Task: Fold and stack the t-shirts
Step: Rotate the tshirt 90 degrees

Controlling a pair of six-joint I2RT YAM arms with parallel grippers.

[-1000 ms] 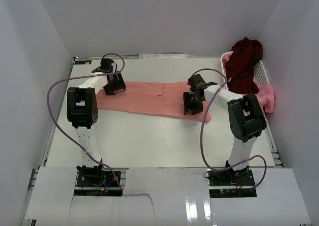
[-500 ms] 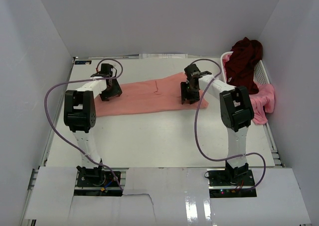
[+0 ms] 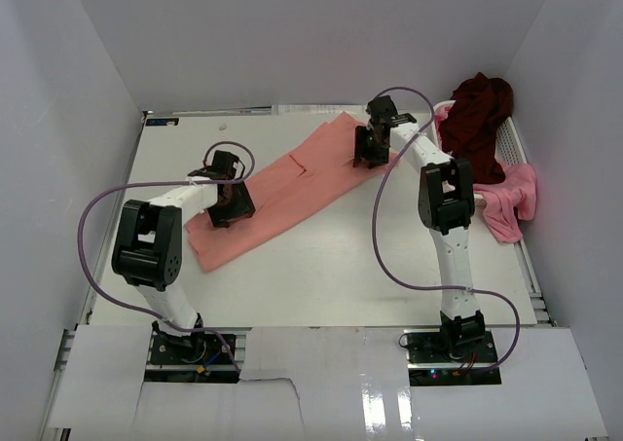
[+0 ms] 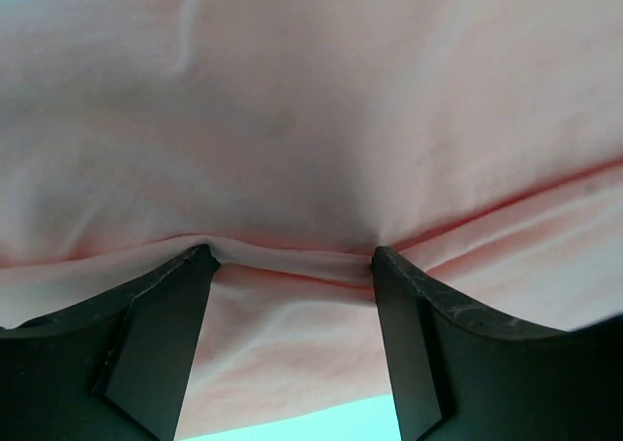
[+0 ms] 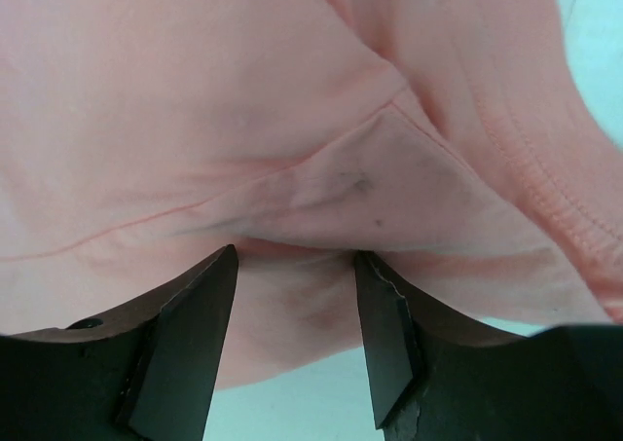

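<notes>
The salmon-pink t-shirt point(image 3: 292, 183), folded into a long strip, lies slanted on the white table from front left to back right. My left gripper point(image 3: 232, 205) is open on its front-left part. In the left wrist view the fingers point(image 4: 289, 261) stand apart with a ridge of the pink cloth point(image 4: 292, 120) between them. My right gripper point(image 3: 370, 149) is part open on the back-right end, and its fingers point(image 5: 295, 254) have a bunch of the cloth point(image 5: 195, 100) between them. The dark maroon t-shirt point(image 3: 477, 115) is heaped on the basket at the right. The brighter pink t-shirt point(image 3: 511, 202) hangs over the basket's near side.
The white slatted basket point(image 3: 513, 147) stands against the right wall at the back. White walls close in the table on the left, back and right. Purple cables loop from both arms over the table.
Both grippers dragged the salmon-pink t-shirt round: the right gripper moved to the back with its end, the left gripper came nearer. The strip went from lying across to slanted.
</notes>
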